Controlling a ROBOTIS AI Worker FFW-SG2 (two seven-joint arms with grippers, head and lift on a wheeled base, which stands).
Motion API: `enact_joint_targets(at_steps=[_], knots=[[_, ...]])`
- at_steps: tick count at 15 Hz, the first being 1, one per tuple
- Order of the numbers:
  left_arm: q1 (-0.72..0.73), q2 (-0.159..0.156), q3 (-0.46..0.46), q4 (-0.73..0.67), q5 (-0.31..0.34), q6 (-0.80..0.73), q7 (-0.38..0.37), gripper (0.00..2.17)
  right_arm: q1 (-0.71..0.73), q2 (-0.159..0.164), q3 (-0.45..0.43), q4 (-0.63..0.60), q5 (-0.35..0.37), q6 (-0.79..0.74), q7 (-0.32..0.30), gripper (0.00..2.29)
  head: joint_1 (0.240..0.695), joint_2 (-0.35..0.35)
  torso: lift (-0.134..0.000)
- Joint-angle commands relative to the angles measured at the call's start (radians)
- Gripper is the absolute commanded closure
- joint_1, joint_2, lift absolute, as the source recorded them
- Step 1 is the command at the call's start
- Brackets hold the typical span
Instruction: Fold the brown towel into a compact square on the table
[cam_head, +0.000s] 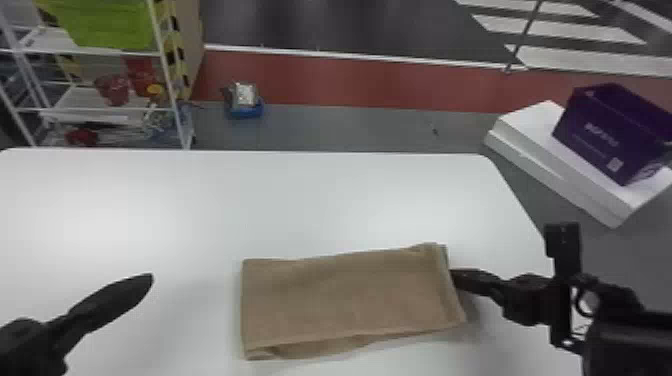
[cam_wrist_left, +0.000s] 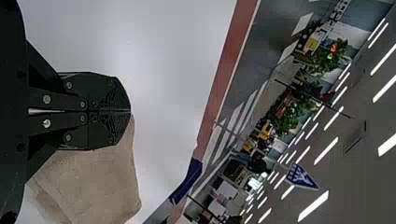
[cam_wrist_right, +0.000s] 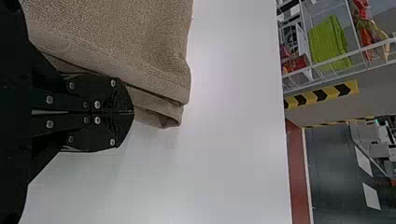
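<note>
The towel (cam_head: 345, 295) lay as an oblong on the surface (cam_head: 300, 200); the left tool (cam_wrist_left: 130, 111), pressed together, hung apart; the right tool (cam_wrist_right: 133, 112), likewise closed, met its right end; you needed every layer pinched there, then carried low and square.

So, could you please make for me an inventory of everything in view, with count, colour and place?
Towel: one, brown, folded, on the table
Table: one, white, under the towel
Rack: one, white, beyond the table, left
Cloth-like item: one, green, on the rack
Small rack items: several, mostly red, lower shelves
Container: one, blue, on the floor beyond the table
Box: one, purple, right, on a white base
Sign: one, blue, background
Ceiling lights: many, white, overhead
Left gripper: one, black, left of the towel
Right gripper: one, black, at the towel's right edge
</note>
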Motion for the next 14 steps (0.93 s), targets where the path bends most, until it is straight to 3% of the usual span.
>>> enact_joint_targets(at_steps=[1,8,11,14], knots=[[-0.001,0.001,0.007,-0.002,0.003,0.0,-0.002,2.14,0.016,0.003,0.059,-0.007,-0.001,0.029,0.003,1.93,0.695,-0.123,-0.124],[0.003,-0.001,0.019,-0.006,0.017,0.0,-0.013,2.14,0.127,0.043,0.136,-0.176,-0.015,0.14,0.014,1.93,0.695,-0.016,-0.124],[0.011,0.001,0.027,-0.005,0.034,0.003,-0.033,2.14,0.194,0.056,0.122,-0.224,-0.026,0.1,0.014,1.93,0.695,0.008,-0.124],[0.02,-0.001,0.017,-0.006,0.036,0.012,-0.042,2.14,0.156,0.061,0.076,-0.224,-0.034,0.085,0.012,1.91,0.695,0.001,-0.124]])
